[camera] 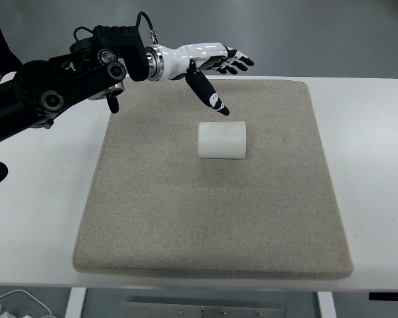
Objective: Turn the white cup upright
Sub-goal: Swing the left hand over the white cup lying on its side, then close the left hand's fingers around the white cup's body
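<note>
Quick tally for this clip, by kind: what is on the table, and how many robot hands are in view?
White cup, lying on its side: 1
Beige mat under it: 1
Robot hands in view: 1, the left hand, fingers spread, holding nothing
Total: 3

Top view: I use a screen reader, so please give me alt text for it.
A white cup lies on its side on a beige mat covering a white table. The robot's left hand hovers beyond it, fingers spread, holding nothing.
</note>
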Action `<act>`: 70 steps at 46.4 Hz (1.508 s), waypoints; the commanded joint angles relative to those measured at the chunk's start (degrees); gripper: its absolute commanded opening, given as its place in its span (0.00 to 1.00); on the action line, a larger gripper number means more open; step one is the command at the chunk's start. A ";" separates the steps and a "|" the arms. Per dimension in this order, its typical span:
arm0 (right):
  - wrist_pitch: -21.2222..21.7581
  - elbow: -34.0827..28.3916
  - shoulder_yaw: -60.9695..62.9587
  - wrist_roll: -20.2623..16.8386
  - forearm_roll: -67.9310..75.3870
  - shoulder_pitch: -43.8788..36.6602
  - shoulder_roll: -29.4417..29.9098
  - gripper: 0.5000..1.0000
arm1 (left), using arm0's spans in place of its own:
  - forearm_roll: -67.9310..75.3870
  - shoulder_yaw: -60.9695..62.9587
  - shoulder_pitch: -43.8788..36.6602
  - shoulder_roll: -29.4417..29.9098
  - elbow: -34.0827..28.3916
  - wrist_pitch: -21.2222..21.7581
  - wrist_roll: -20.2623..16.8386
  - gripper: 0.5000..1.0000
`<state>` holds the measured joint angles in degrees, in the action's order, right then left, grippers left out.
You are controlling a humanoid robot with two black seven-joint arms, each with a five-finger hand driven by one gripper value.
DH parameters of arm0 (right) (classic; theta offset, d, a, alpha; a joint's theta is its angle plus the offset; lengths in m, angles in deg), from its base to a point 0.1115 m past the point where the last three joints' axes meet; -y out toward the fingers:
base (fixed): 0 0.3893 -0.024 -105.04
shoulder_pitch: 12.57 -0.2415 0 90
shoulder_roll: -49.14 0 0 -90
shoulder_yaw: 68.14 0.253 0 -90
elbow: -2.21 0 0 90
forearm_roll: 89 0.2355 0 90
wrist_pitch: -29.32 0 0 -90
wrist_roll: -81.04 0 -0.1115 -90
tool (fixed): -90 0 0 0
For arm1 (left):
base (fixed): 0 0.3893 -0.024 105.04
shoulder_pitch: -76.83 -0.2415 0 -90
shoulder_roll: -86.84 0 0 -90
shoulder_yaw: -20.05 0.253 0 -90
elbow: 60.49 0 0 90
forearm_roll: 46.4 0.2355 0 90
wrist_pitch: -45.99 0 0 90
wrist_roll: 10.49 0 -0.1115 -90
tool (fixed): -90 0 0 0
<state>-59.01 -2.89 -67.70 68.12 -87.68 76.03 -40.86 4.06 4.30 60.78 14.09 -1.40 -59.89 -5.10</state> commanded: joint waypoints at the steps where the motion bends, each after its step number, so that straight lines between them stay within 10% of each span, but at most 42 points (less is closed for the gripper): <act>1: 0.00 0.00 0.00 0.00 0.00 0.00 0.00 0.86 | 0.87 1.51 0.67 0.50 3.03 -0.46 1.55 0.98; 70: 0.00 0.00 0.00 0.00 0.00 0.00 0.00 0.86 | 12.64 10.04 0.93 -6.17 -0.56 0.33 6.30 0.96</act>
<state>-59.01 -2.89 -67.70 68.12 -87.68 76.03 -40.86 16.62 14.08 61.76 8.74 -1.41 -59.59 1.20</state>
